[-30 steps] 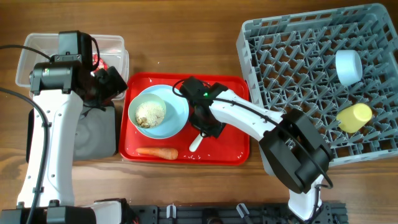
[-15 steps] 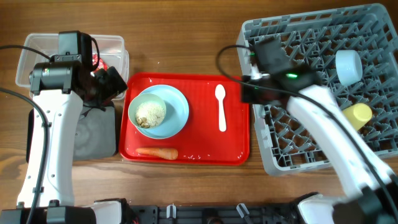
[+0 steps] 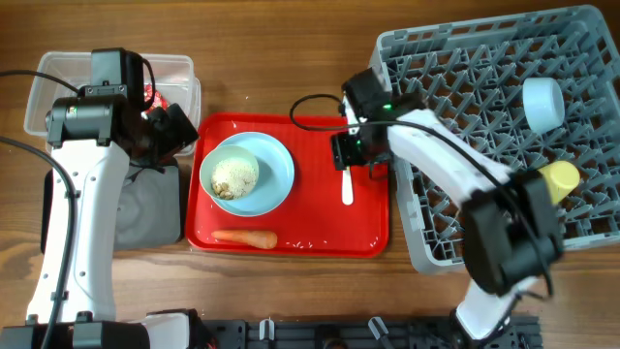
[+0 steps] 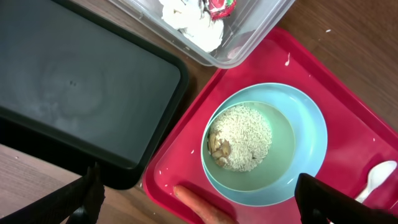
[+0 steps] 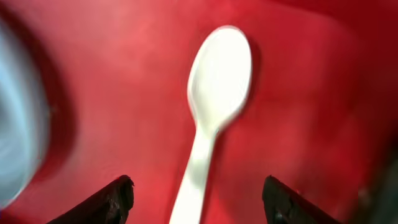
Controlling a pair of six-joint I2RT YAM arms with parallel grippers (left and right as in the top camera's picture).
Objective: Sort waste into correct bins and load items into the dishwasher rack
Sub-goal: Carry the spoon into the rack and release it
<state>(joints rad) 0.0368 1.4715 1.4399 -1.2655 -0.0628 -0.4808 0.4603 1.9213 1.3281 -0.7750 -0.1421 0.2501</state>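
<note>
A white plastic spoon (image 5: pixel 217 81) lies flat on the red serving tray (image 3: pixel 310 208), its handle (image 3: pixel 346 189) between the fingers of my open right gripper (image 5: pixel 199 186), which hangs just above it (image 3: pixel 349 153). A light blue plate (image 4: pixel 311 137) carries a pale green bowl (image 4: pixel 283 140) with beige food scraps (image 4: pixel 239 137). An orange carrot (image 3: pixel 244 237) lies at the tray's front. The clear tub (image 4: pixel 249 28) holds white tissue (image 4: pixel 186 18) and a red wrapper (image 4: pixel 221 5); the black tray (image 4: pixel 81 81) sits beside it. My left gripper (image 4: pixel 199 176) is open above the tray's left edge (image 3: pixel 172 134).
The grey dishwasher rack (image 3: pixel 465 87) fills the right side, holding a small light blue bowl (image 3: pixel 542 104) and a yellow cup (image 3: pixel 552 182). A black cable (image 3: pixel 310 102) loops over the tray's far edge. Bare wood shows between the tub and the rack.
The spoon now lies straight at the tray's right instead of tilted near the front. My right gripper swung out over the rack's corner, came back above the spoon and opened. The left arm is still.
</note>
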